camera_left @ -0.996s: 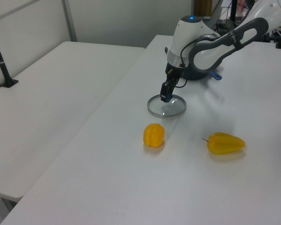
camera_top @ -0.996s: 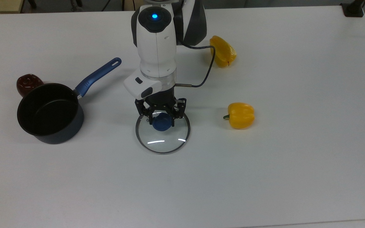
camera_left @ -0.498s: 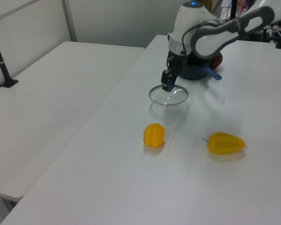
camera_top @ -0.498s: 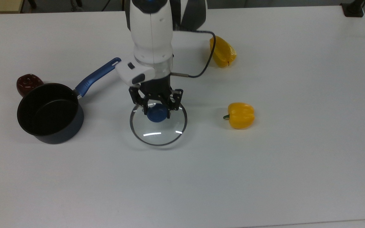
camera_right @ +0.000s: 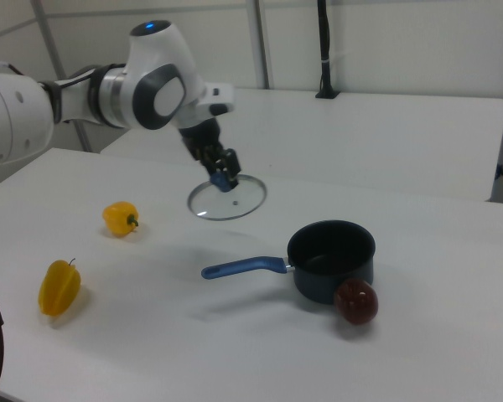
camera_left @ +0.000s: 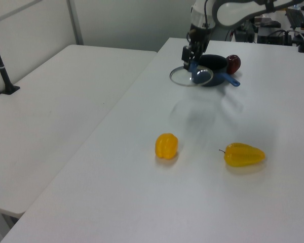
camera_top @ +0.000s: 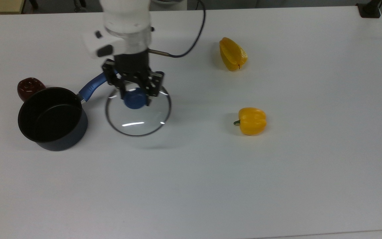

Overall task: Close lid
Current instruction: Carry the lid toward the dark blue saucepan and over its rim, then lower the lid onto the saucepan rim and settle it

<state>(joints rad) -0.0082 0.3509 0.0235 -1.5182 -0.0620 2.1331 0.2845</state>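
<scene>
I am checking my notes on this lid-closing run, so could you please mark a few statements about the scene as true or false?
1. The tool grips the lid by its blue knob. True.
2. The lid already covers the saucepan. False: the saucepan is open, and the lid hangs in the air beside it.
3. Two yellow peppers lie on the table. True.
4. The dark red fruit sits inside the saucepan. False: it rests on the table against the saucepan's outside.

Pincer (camera_top: 134, 90) lifted lid (camera_top: 138, 111) off table, toward saucepan (camera_top: 52, 118).
</scene>
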